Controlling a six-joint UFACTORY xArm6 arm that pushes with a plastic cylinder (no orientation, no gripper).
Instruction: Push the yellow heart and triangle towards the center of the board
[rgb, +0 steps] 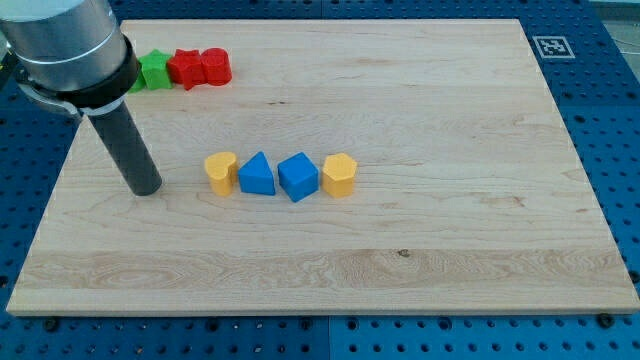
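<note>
A yellow heart block (221, 172) lies left of the board's middle, touching a blue triangle block (257, 175) on its right. Then come a blue cube (298, 176) and a yellow hexagon-like block (340, 175), all in one row. My tip (146, 188) rests on the board to the left of the yellow heart, a short gap apart from it. The rod rises up and left to the grey arm body at the view's top left.
At the view's top left a green block (154, 70) and two red blocks (186, 68) (216, 66) sit in a row near the board's edge, partly behind the arm. The wooden board (420, 250) lies on a blue perforated table.
</note>
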